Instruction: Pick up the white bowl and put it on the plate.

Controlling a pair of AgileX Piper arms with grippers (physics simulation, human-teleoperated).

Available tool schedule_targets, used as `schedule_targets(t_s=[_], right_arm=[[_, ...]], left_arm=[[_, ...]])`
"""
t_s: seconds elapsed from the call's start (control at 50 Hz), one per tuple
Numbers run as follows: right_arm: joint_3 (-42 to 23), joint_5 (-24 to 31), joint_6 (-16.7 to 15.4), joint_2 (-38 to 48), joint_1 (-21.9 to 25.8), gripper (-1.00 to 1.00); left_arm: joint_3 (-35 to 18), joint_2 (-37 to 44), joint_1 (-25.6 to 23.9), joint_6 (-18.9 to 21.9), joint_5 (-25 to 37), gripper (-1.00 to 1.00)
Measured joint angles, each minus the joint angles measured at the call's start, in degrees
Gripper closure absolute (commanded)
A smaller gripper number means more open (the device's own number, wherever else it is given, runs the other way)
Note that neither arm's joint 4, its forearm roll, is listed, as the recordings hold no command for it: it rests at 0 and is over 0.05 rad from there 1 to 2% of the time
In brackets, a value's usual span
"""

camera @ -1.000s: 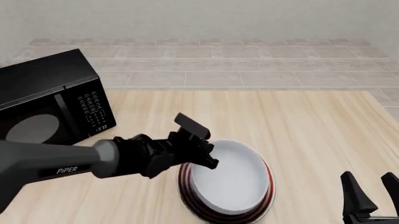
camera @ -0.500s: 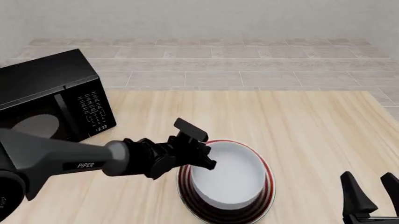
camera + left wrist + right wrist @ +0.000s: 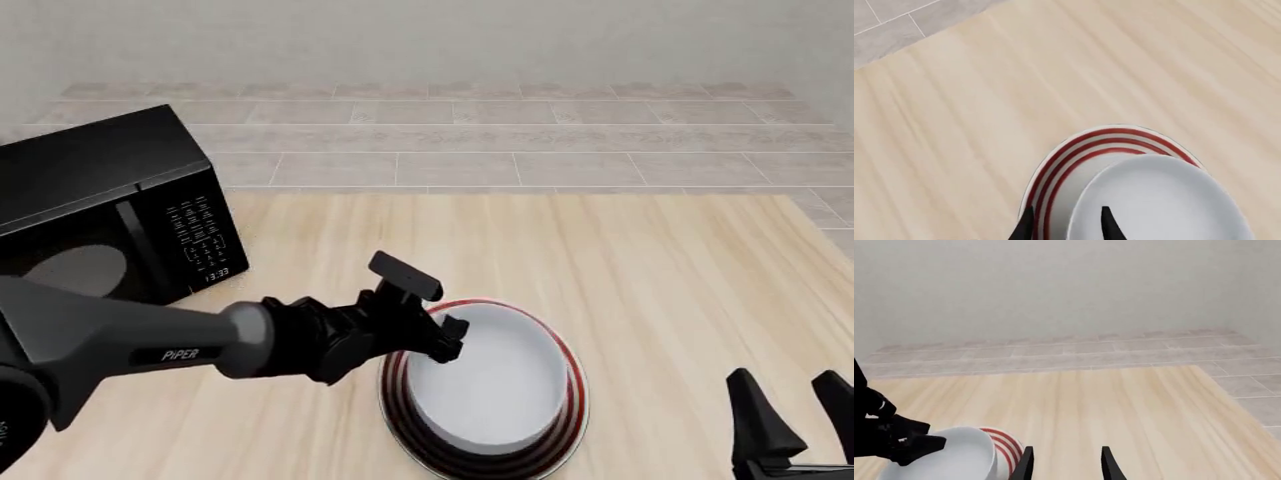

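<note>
The white bowl point(image 3: 491, 385) sits on the plate point(image 3: 567, 440), so placement looks nearly done. The left gripper point(image 3: 430, 338) straddles the bowl's far-left rim, apparently gripping it; release remains. The right gripper point(image 3: 790, 425) waits, fingers apart and empty.

You have a pale wood-grain bench point(image 3: 667, 260) under you, its boards running away from the arms. Beyond its far edge lies a floor of grey-beige tiles point(image 3: 534, 140) in long rows, ending at a plain, off-white wall point(image 3: 441, 40). A black microwave point(image 3: 107, 215) stands on the bench's far left corner, its keypad lit. The light is soft and even.
</note>
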Motion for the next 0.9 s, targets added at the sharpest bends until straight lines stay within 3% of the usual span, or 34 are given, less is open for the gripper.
schedule_targets(t_s=[0.26,0.64,0.9], right_arm=[[0.0,0.3,0.0,0.0,0.1,-1.00],[0.0,0.1,-0.6,0.0,0.4,-1.00],[0.0,0.2,-1.1,0.0,1.2,-1.00]], left_arm=[[2.1,-4.3,-0.8,-0.1,-0.4,-1.00],[12.3,-33.7,0.7,2.3,7.1,-1.00],[18.9,-52.3,7.4,5.8,12.9,-1.00]])
